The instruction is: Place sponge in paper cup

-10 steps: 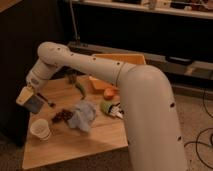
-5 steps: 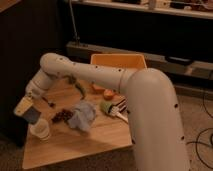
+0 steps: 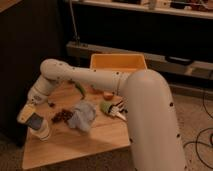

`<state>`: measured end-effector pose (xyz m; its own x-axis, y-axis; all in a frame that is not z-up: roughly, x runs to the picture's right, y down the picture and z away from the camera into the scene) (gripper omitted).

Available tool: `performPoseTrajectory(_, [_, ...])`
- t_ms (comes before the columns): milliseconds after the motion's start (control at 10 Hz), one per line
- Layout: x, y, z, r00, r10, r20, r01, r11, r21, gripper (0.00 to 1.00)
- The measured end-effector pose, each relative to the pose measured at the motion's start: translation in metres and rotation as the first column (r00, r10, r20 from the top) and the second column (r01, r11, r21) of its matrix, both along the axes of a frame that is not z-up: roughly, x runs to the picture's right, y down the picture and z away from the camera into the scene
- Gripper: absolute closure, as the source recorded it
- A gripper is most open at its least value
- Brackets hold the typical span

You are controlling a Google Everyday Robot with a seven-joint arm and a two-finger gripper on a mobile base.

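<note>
A white paper cup stands near the front left corner of the wooden table. My gripper hangs at the end of the white arm, above and left of the cup, well clear of its rim. It is shut on a pale yellow sponge, which is above the cup's upper left edge. The cup's mouth is mostly hidden behind the gripper.
A crumpled grey-blue cloth lies mid-table with a dark brown snack pile beside it. A green item, an orange fruit and a green-white packet lie further back. An orange bin stands behind the table.
The gripper with the sponge has moved down and towards the front of the table, from above the left edge to above the paper cup.
</note>
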<state>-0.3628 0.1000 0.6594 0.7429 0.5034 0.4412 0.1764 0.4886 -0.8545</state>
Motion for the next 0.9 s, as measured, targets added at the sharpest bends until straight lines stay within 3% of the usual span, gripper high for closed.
performPoseTrajectory(400, [0.006, 0.005, 0.026, 0.999, -0.025, -0.028, 0.026, 0.9996, 0.012, 1.0])
performPoseTrajectory(700, [-0.006, 0.004, 0.042, 0.999, -0.034, -0.043, 0.035, 0.999, 0.027, 1.0])
performPoseTrajectory(900, [-0.008, 0.002, 0.048, 0.999, -0.018, -0.044, 0.019, 0.9996, 0.021, 1.0])
